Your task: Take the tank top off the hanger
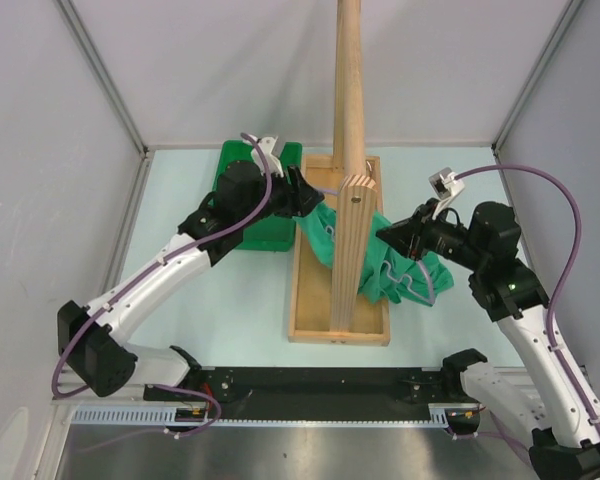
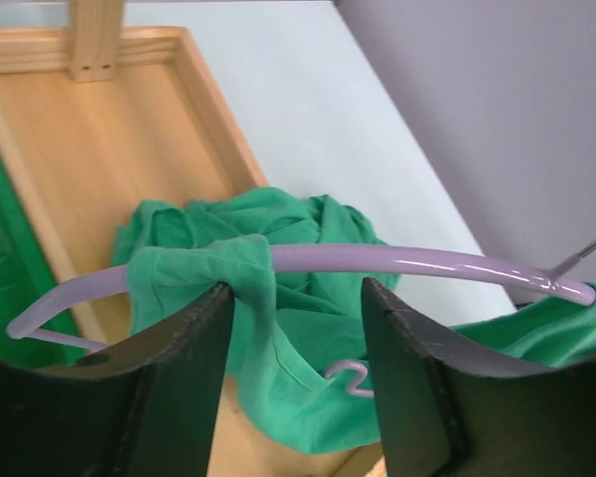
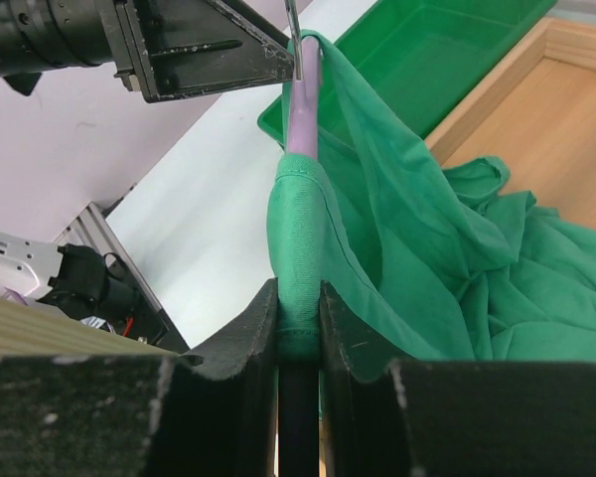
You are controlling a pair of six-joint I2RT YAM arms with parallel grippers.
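- Right wrist view: right pincer (image 3: 298,293) clamped on hanger (image 3: 301,109) wrapped in tank top (image 3: 427,229)
- Left wrist view: left pincer (image 2: 296,288) jaws apart, straddling the tank top's cloth

You get bright, even overhead light, and shadows on the desk (image 1: 242,300) under the arms are soft and faint. Mild sheen on the metal strip (image 1: 280,455) at the near edge. In your wrist views the left gripper (image 2: 298,296) and right gripper (image 3: 296,294) look dark and blurred up close. The tank top (image 3: 427,248) beyond stays sharp.
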